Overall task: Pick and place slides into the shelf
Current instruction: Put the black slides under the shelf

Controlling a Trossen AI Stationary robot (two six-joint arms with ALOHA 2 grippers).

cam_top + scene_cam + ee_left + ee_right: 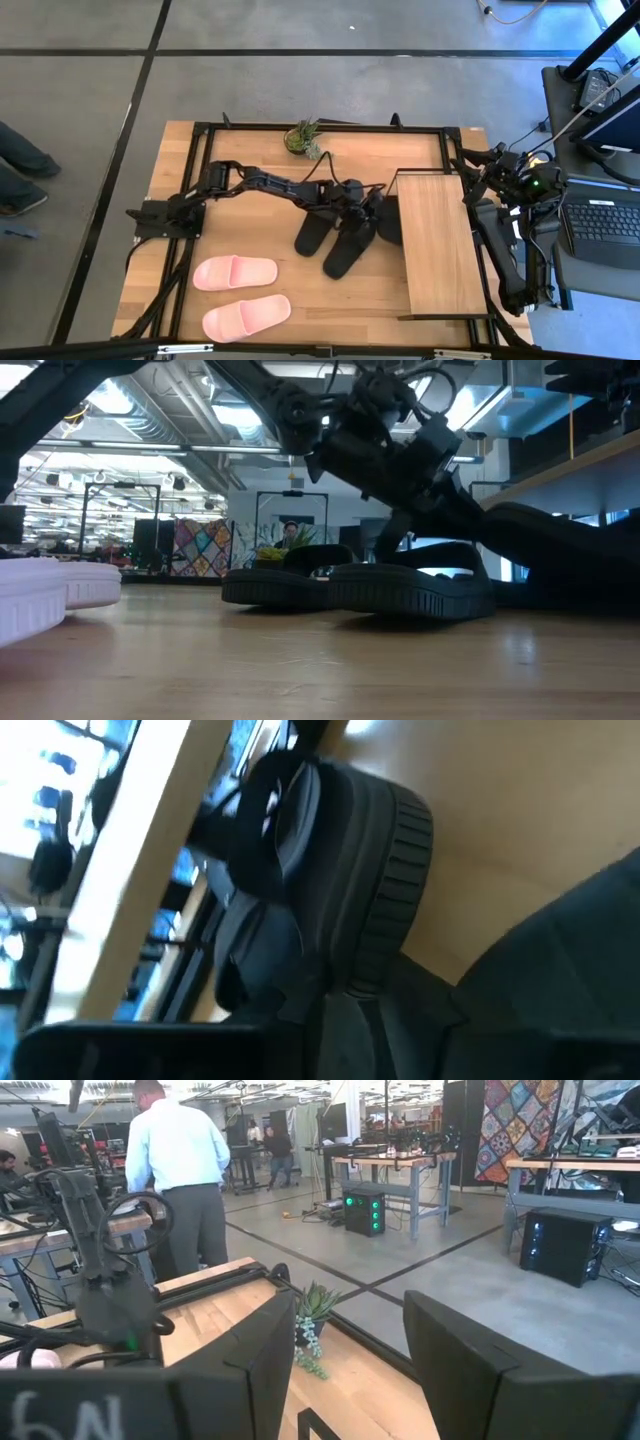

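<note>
My left gripper (372,205) reaches across the table's middle and is shut on a black slide (388,222) at the left edge of the shelf (440,250). In the left wrist view this slide (340,870) points away from me beside the shelf's light board (140,880), strap end farthest. Two more black slides (315,235) (350,250) lie sole-down just left of it, also seen in the low view (290,585) (410,585). Two pink slides (235,272) (247,317) lie near the table's near-left corner. My right gripper (345,1370) waits open at the far right. My left gripper (430,490) holds the black slide by the end away from its strap (330,990), coming slanting down from the table's left. The fingers hide the exact place of contact. The slide (560,535) is tilted, high at the gripper and lower toward the shelf.
A small potted plant (303,138) stands at the table's far edge. A laptop (605,225) sits on a stand right of the table. In the right wrist view a person (185,1170) stands in the room beyond. Bare tabletop lies between the pink slides and the shelf.
</note>
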